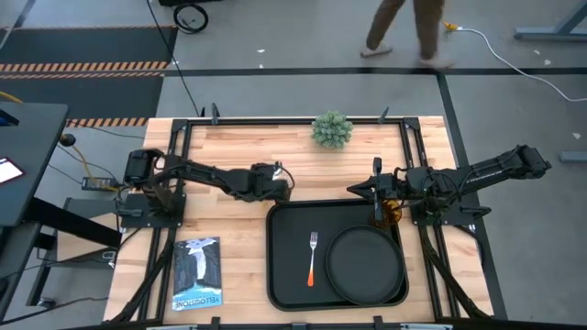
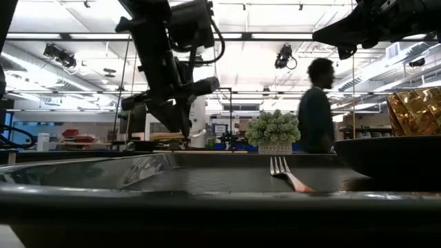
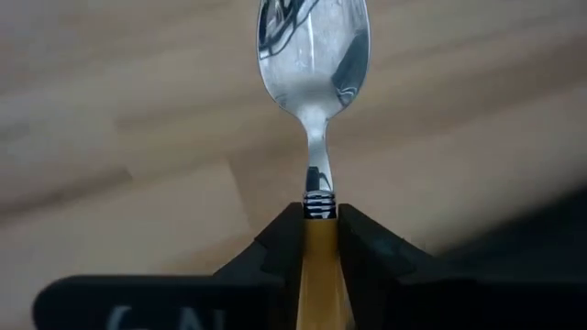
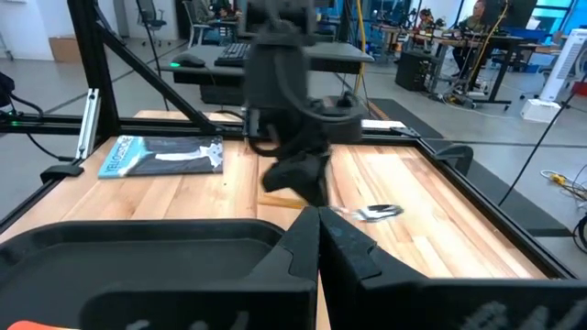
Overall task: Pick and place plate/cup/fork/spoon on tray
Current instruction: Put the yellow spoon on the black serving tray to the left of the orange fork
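Observation:
My left gripper (image 1: 275, 180) is shut on the spoon (image 3: 314, 55) over the wood just beyond the tray's far left corner. The black tray (image 1: 284, 275) lies at the table's near middle. On it lie the fork (image 1: 313, 258) with its orange handle toward the near edge, and the round dark plate (image 1: 367, 266) on its right half. The amber cup (image 1: 392, 214) stands at the tray's far right corner, under my right arm; the plate hides its base in the low view (image 2: 417, 110). My right gripper (image 1: 354, 190) is shut and empty above the tray's far edge. My left gripper pinches the spoon's orange handle (image 3: 319, 261) between its two fingers, at the end next to the silver neck. The fingers point down across the handle, and the bowl sticks out to one side of them. In the right wrist view the gripper comes from above and the spoon (image 4: 376, 213) lies about level, close over the wood; I cannot tell whether it touches.
A book (image 1: 197, 273) lies on the wood left of the tray. A small potted plant (image 1: 331, 129) stands at the far edge's middle. A person (image 1: 404, 32) walks on the floor beyond the table. Bare wood lies between the tray and the plant.

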You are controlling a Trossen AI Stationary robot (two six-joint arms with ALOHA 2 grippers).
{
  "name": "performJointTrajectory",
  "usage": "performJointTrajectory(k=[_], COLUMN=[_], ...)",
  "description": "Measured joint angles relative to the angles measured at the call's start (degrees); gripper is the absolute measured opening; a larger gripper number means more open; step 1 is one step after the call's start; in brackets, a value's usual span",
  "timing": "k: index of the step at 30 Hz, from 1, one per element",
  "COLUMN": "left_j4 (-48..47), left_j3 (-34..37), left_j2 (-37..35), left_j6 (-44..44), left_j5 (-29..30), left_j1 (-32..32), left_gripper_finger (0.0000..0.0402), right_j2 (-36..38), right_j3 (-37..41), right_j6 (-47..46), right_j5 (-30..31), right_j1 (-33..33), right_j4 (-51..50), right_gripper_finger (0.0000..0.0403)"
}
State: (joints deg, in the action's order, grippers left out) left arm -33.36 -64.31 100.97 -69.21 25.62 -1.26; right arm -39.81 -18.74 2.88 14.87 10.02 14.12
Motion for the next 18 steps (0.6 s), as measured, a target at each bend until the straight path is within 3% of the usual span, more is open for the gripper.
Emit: performJointTrajectory(k=[9, 18], left_j4=[3.4, 8.4], left_j3=[0.0, 0.0], left_j2=[-0.1, 0.2], left_j6=[-12.5, -28.4], left_j5=[-0.3, 3.8], left_j1=[-9.3, -19.4], left_gripper_finger=[0.0071, 0.0068], right_j2=[0.0, 0.0], right_j3=[0.0, 0.0], right_j6=[-0.2, -0.3], right_j5=[0.0, 0.0], right_j1=[0.0, 0.0], right_j4=[0.4, 0.4], right_gripper_finger=[0.0008, 0.0008])
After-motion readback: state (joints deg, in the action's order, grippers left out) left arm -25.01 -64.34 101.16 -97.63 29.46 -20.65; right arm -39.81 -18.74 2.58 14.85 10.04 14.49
